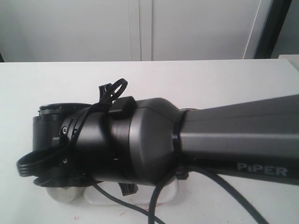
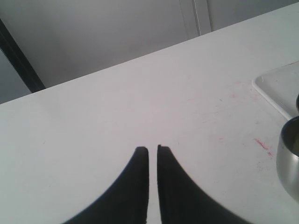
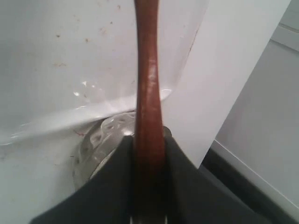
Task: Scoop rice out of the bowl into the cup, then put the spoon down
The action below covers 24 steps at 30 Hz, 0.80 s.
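Observation:
My right gripper (image 3: pixel 149 137) is shut on the dark reddish-brown wooden spoon's handle (image 3: pixel 148 79), which runs out of the right wrist view, so the spoon's bowl is out of sight. Beneath the fingers lies a shiny steel vessel (image 3: pixel 100 140); whether it is the cup or the bowl I cannot tell. The left gripper (image 2: pixel 153 148) hovers partly open and empty over the white table (image 2: pixel 117 107), with the steel cup (image 2: pixel 289 161) off to its side. The exterior view shows a steel vessel (image 1: pixel 64 193) and a white tray under the right arm (image 1: pixel 187 140). No rice shows.
A white tray (image 3: pixel 60 60) lies next to the steel vessel, and its corner (image 2: pixel 280 86) is beyond the cup. The right arm fills the middle of the exterior view, with cables (image 1: pixel 224 196) hanging down. Red marks (image 2: pixel 262 144) stain the table.

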{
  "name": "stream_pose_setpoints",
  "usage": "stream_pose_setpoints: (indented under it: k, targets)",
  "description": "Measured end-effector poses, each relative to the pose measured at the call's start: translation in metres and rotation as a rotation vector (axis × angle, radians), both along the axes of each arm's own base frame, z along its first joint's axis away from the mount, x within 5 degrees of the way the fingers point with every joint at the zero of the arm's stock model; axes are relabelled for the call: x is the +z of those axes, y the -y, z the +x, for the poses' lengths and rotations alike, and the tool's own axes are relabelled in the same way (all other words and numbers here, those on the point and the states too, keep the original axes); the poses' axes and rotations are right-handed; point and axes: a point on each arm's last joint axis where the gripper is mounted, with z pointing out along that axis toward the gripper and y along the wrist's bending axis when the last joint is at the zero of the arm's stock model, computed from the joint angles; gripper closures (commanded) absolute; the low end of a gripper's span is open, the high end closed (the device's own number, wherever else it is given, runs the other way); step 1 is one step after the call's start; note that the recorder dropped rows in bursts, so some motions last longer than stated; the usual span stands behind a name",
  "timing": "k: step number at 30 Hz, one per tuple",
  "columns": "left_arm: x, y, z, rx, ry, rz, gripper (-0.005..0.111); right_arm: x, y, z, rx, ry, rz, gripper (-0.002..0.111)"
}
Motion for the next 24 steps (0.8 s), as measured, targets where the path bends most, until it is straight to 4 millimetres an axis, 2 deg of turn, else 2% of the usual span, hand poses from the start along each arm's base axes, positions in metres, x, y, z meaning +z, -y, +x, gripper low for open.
stream_pose_setpoints:
  k: [24]
  targets:
    - [0.0000, 0.0000, 0.0000, 0.000, 0.000, 0.000, 0.092, 0.0061, -0.0031, 0.0012, 0.097, 0.069, -0.090, 0.108]
